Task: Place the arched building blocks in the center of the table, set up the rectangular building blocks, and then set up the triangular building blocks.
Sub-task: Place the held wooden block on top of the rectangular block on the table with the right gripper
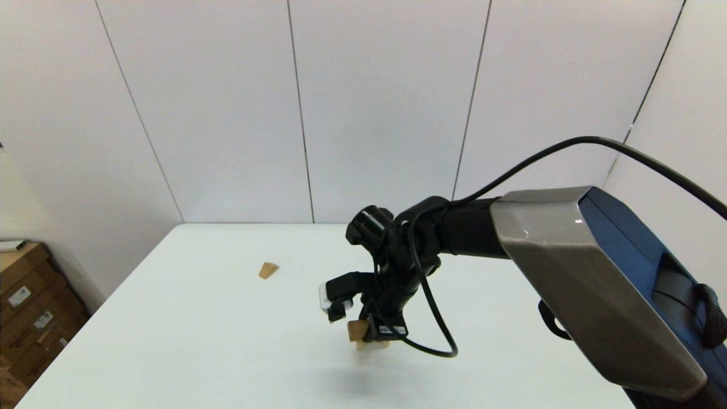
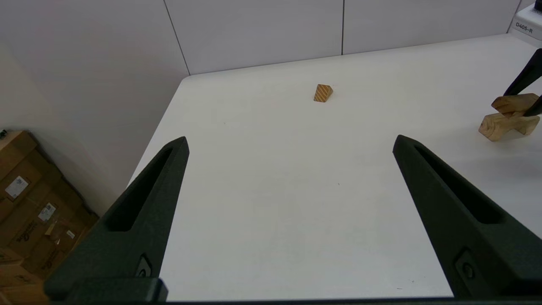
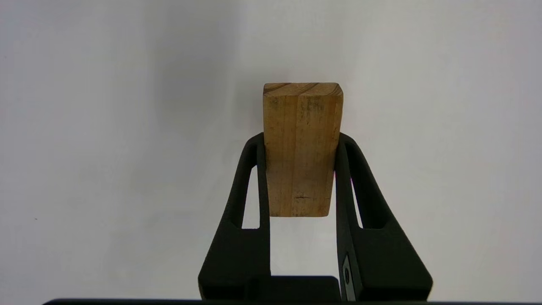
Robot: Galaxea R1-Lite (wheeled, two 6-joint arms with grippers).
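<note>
White table [image 1: 187,341] carries two things directly. The wedge [image 1: 268,270] lies alone toward the far left corner. The arch [image 2: 504,126] stands on its two legs near the table's middle, well apart from the wedge.

Grey-and-blue right arm [image 1: 596,284]; black wrist; looping black cable [image 1: 431,318].

Table [image 1: 170,341]: stretched from the near edge to the far wall.
Arched block [image 2: 504,126]: stood on its legs around the table's middle.
Rectangular block [image 3: 301,148]: lay directly over the arched block, between the right gripper's [image 3: 301,142] fingers.
Triangular block [image 1: 268,270]: sat alone, left of and farther than the stacked pair, well apart from it.
Left gripper [image 2: 290,144]: hung over the table's near left part.
Cardboard boxes [image 1: 28,307]: stood off the table's left edge.
</note>
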